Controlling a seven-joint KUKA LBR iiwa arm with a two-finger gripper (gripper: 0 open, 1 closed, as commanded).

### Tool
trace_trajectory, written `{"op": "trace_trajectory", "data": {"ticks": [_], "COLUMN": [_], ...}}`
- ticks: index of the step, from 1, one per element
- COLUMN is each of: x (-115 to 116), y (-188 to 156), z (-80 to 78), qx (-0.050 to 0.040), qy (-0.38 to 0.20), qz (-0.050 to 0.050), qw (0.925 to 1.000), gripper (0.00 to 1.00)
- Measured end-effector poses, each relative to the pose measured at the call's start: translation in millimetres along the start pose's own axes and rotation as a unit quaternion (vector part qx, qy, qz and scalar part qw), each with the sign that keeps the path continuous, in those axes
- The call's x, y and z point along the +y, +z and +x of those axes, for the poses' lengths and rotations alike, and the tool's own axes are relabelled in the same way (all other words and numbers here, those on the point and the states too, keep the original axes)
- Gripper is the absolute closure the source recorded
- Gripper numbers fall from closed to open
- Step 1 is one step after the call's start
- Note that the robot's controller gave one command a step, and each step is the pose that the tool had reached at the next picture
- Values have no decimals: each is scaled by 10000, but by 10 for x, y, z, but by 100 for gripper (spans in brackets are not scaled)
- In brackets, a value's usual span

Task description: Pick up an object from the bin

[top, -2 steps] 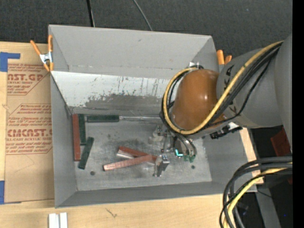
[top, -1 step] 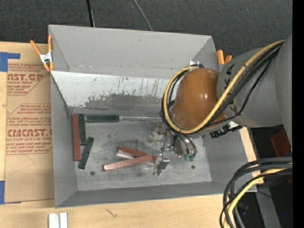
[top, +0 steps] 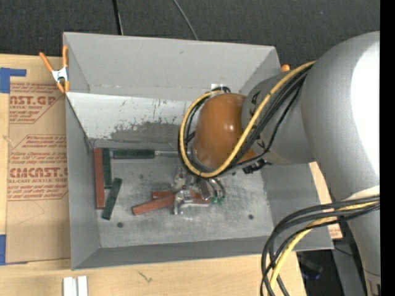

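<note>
Gripper (top: pixel 187 201) low at red-brown stick (top: pixel 148 207) (ctr of bin (top: pixel 154 66) floor)

Red stick (top: pixel 99 179), dark green stick (top: pixel 111 197)

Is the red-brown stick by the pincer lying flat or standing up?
Lying flat: the stick stretches along the bin floor, with its right end under the pincer.
</note>
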State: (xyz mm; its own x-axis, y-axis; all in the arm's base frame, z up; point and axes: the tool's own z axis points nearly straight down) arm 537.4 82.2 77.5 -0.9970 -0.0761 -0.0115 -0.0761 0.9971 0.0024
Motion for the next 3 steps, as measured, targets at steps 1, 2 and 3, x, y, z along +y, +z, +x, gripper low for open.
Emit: {"op": "trace_trajectory", "data": {"ticks": [1, 2, 3], "x": [0, -168, -168], "y": [0, -1322, -1319], "z": [0, -24, -21], "qx": [0, 44, 50], "qy": [0, -65, -66], "qz": [0, 13, 13], "qw": [10000, 10000, 10000], "gripper": [100, 100, 100]}}
